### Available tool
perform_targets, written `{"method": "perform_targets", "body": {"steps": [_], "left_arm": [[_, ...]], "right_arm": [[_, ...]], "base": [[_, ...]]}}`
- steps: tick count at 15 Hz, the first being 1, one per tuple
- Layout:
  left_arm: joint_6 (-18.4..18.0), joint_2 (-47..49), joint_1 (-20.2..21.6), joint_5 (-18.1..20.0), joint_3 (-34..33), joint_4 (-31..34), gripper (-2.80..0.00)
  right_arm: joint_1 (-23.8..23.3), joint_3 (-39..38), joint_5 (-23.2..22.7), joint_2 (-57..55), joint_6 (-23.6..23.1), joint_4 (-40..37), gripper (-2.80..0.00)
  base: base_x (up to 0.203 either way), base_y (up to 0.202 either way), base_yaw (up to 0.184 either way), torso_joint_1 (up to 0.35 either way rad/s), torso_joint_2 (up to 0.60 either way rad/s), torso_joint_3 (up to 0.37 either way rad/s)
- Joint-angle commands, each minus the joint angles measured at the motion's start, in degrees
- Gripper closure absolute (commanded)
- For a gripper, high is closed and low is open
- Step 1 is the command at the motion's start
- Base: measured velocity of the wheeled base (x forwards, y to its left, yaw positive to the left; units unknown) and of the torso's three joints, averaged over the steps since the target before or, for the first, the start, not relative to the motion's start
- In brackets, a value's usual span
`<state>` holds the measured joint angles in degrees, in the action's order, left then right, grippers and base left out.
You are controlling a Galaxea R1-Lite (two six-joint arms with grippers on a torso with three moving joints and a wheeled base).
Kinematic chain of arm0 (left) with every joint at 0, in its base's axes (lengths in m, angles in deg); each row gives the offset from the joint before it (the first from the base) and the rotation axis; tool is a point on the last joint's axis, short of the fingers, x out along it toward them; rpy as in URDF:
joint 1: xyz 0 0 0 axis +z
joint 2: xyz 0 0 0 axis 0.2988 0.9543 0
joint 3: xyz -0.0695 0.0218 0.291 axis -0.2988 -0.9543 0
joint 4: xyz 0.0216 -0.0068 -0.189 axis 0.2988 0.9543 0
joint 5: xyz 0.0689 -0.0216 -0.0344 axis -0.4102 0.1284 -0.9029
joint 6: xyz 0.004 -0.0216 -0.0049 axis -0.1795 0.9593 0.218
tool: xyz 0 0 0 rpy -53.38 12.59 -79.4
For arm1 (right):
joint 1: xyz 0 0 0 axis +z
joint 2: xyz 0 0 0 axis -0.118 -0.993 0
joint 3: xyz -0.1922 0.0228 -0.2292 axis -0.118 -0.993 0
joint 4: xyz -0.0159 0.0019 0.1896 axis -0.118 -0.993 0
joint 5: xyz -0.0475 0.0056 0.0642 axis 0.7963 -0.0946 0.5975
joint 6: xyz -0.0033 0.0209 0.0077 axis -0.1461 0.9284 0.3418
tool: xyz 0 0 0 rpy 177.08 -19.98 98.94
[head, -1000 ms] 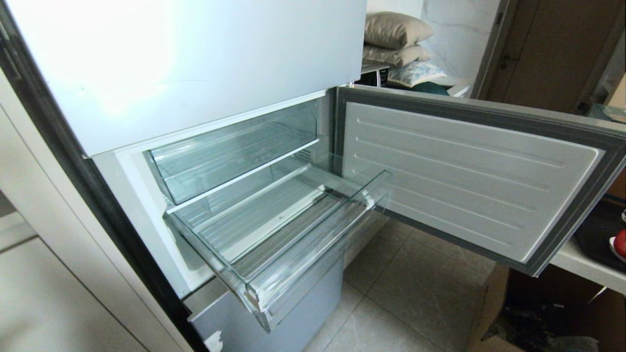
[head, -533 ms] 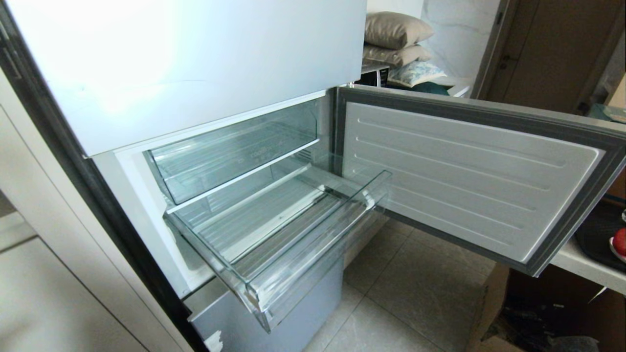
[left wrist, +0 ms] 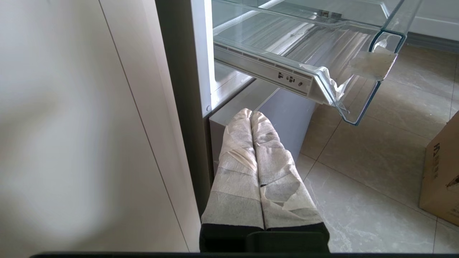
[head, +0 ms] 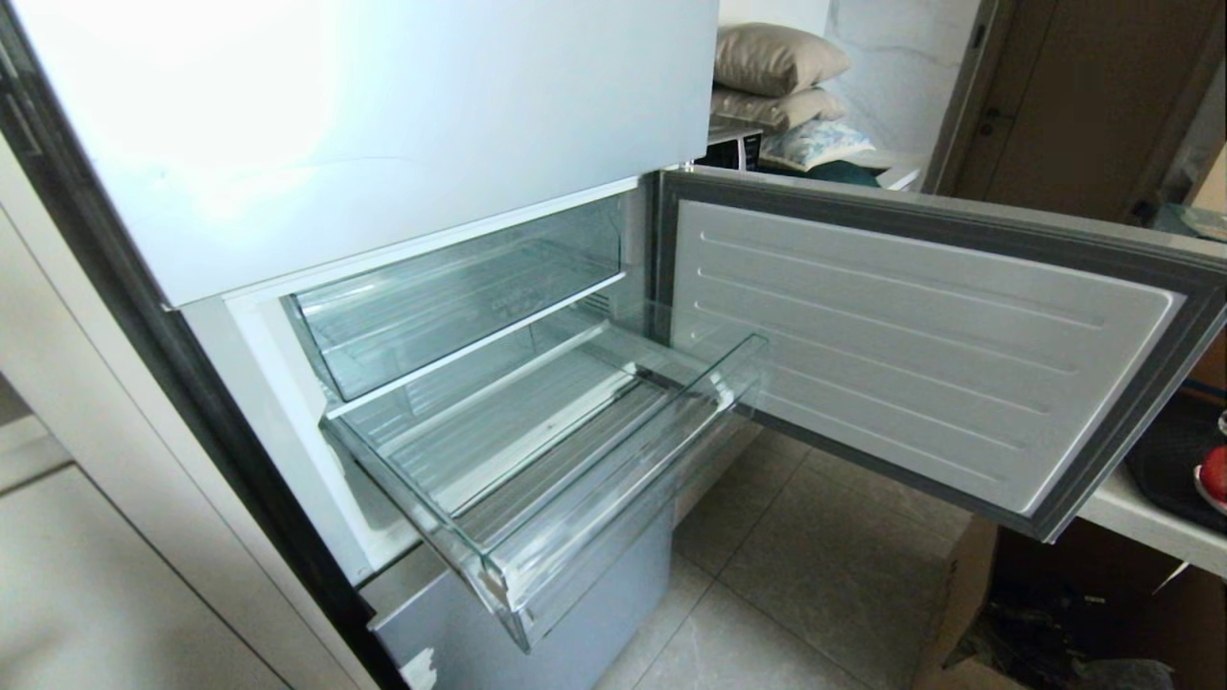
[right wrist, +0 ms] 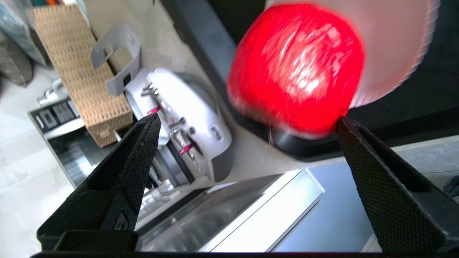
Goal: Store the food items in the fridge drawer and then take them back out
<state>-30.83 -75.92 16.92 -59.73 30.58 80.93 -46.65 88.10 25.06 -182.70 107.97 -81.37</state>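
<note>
Clear-plastic drawer: pulled out of the fridge, nothing in it, ribbed floor bare. This is the landmark for all entries below.

Apple: glossy red, seated on a pale plate in a dark tray on a white counter, well to the right of the drawer, beyond the open door. In the head view only a red sliver shows at the frame's edge. Second fruit: not visible in any view.

Right gripper: far right of the drawer, at the tray. Jaws spread wide, nothing between them. One black finger sits just beside the apple's lower edge; the other stands well apart from the fruit. Whether that near finger touches the skin cannot be told.

Left gripper: parked low, below the drawer's left corner; wrapped fingers pressed together, holding nothing.

Step in hand, as judged: picking the apple for storing. Task barely begun, since the drawer holds nothing.

Handling notes:
- The apple sits off to one side of the jaw gap; centre the gripper on it before closing, or the near finger is likely to push it off the plate.
- Close across the widest part; glossy, round skin may slip out of a low pinch.
- Lift clear of the tray rim, then pass around the open door on the way to the drawer.
</note>
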Motion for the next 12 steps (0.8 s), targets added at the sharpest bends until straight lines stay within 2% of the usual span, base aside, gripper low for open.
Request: {"method": "perform_targets", "body": {"steps": [1, 3, 5, 6, 12], "left_arm": [[0.02, -0.03, 0.02, -0.06, 0.00, -0.04, 0.00], [0.02, -0.02, 0.02, -0.01, 0.00, 0.00, 0.00], [0.02, -0.05, 0.02, -0.05, 0.00, -0.04, 0.00], [0.03, -0.03, 0.02, -0.02, 0.00, -0.01, 0.00], [0.02, -0.02, 0.02, 0.03, 0.00, -0.04, 0.00]], "right_arm": [[0.42, -0.16, -0.38, 0.77, 0.31, -0.13, -2.80], [1.05, -0.33, -1.77, 1.35, 0.24, -0.13, -2.80], [1.47, -0.45, -2.38, 1.76, -2.81, -0.13, -2.80], [1.48, -0.69, -2.29, 2.10, -3.91, -0.13, 0.00], [2.63, -0.67, -2.54, 2.77, -5.33, -0.13, 0.00]], "base": [[0.000, 0.000, 0.000, 0.000, 0.00, 0.000], [0.000, 0.000, 0.000, 0.000, 0.00, 0.000], [0.000, 0.000, 0.000, 0.000, 0.00, 0.000], [0.000, 0.000, 0.000, 0.000, 0.00, 0.000], [0.000, 0.000, 0.000, 0.000, 0.00, 0.000]]}}
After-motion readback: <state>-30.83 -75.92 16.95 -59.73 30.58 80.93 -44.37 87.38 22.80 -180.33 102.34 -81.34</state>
